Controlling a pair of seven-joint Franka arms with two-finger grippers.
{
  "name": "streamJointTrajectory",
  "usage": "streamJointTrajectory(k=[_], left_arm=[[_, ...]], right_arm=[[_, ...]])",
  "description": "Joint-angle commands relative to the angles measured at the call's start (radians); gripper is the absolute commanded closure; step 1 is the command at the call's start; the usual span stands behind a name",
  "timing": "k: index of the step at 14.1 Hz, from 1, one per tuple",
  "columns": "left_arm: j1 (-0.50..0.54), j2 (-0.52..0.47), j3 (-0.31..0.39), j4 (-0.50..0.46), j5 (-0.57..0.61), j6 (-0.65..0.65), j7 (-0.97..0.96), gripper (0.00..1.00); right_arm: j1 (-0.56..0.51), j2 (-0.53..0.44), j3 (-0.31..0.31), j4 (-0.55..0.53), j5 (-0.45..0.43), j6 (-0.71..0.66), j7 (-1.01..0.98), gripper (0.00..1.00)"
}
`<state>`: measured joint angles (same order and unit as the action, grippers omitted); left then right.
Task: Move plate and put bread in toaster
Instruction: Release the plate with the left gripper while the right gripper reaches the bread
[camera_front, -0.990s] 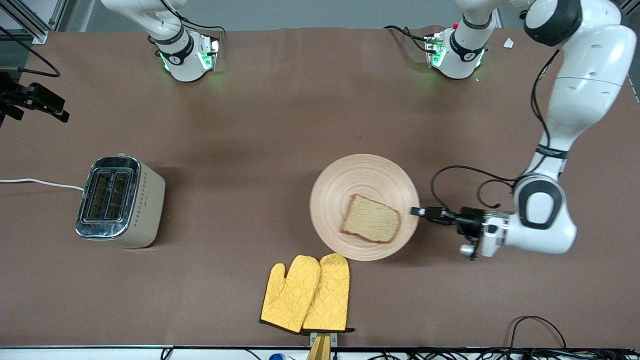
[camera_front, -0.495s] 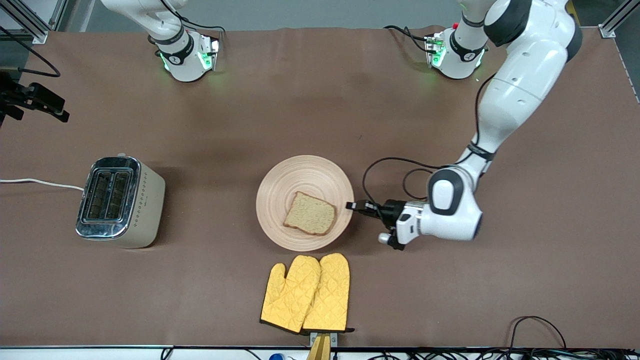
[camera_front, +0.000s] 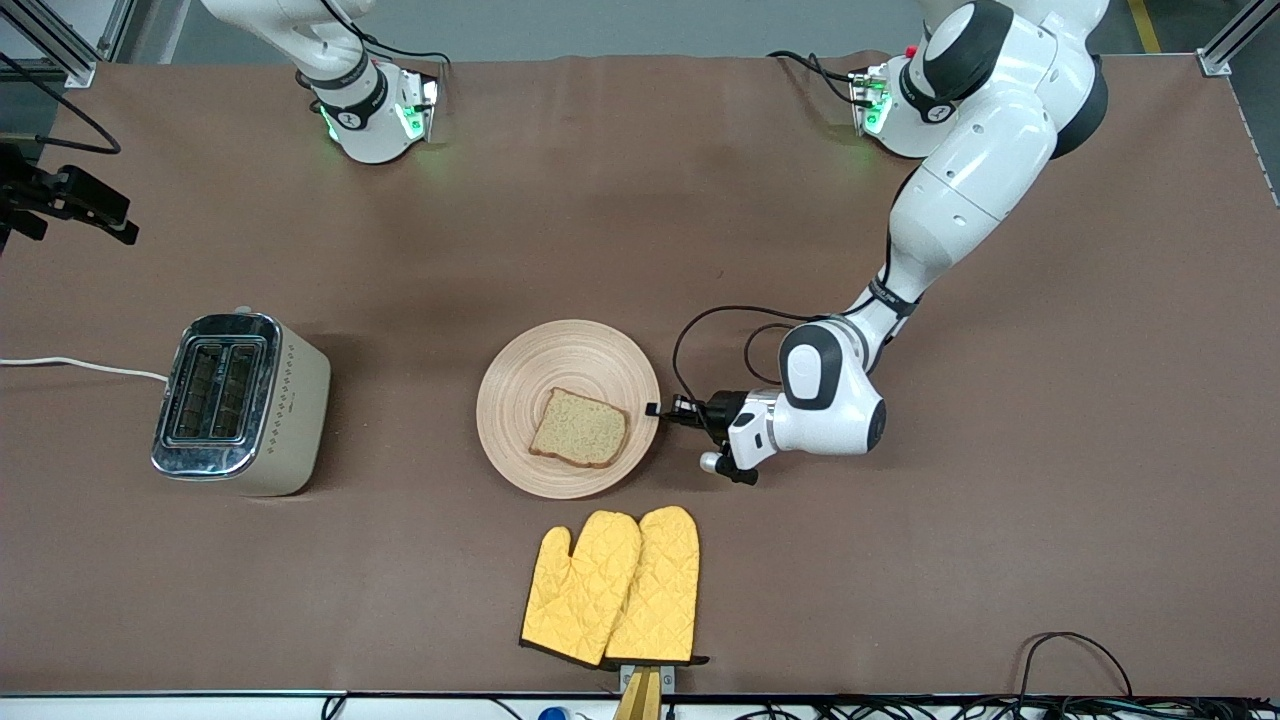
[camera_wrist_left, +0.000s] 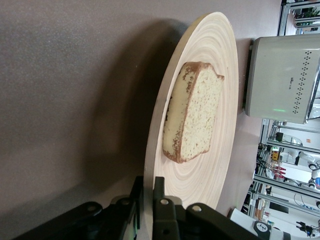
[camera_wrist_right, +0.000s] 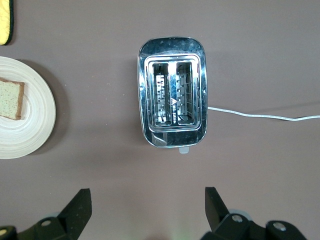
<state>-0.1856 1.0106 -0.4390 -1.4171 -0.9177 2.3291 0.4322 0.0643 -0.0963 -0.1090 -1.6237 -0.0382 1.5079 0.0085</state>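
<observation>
**A:** Two arms, one brown surface (camera_front: 600, 220). What is biggest on it?

**B:** The left arm (camera_front: 960, 190), which reaches down from its base to the plate. Next is the plate (camera_front: 520, 390) itself, lying flat near the middle. Take it as a clock face in the front view. The toaster (camera_front: 240, 403) stands well apart at nine o'clock, toward the right arm's end, with both slots facing up and its white cord (camera_front: 80, 365) trailing away.

**A:** And the yellow things?

**B:** A pair of oven mitts (camera_front: 612, 585) at about six o'clock from the plate, nearer the front camera and not touching it.

**A:** Where is the bread?

**B:** The bread (camera_front: 580, 428) lies flat on the plate, just off centre toward five o'clock.

**A:** The end effectors?

**B:** The left end effector (camera_front: 655, 409) is at the plate's three o'clock edge. In the left wrist view its fingers (camera_wrist_left: 160, 210) are pinched on the rim, one on each face. The right arm waits. The right end effector (camera_wrist_right: 145, 210) hangs over bare table to the back left of the toaster with its fingers spread wide and nothing between them.
</observation>
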Motion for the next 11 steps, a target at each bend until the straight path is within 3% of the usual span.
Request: streamJointTrajectory(k=[1,5,8,11], left_arm=[[0.018,-0.012,0.006,0.0,-0.004,0.012,-0.003,0.03],[0.031,-0.117,0.092,0.001,0.023,0.004,-0.151,0.0],[0.047,-0.179,0.109,0.014,0.214,0.006,-0.363,0.0],[0.083,-0.254,0.109,0.0,0.31,0.003,-0.519,0.0]], right_arm=[[-0.005,-0.003,0.002,-0.002,0.012,-0.005,-0.007,0.0],[-0.001,0.024,0.003,-0.004,0.037,0.008,0.011,0.0],[0.047,0.088,0.005,-0.005,0.096,0.082,0.089,0.0],[0.156,0.173,0.005,-0.005,0.1,0.174,0.246,0.0]])
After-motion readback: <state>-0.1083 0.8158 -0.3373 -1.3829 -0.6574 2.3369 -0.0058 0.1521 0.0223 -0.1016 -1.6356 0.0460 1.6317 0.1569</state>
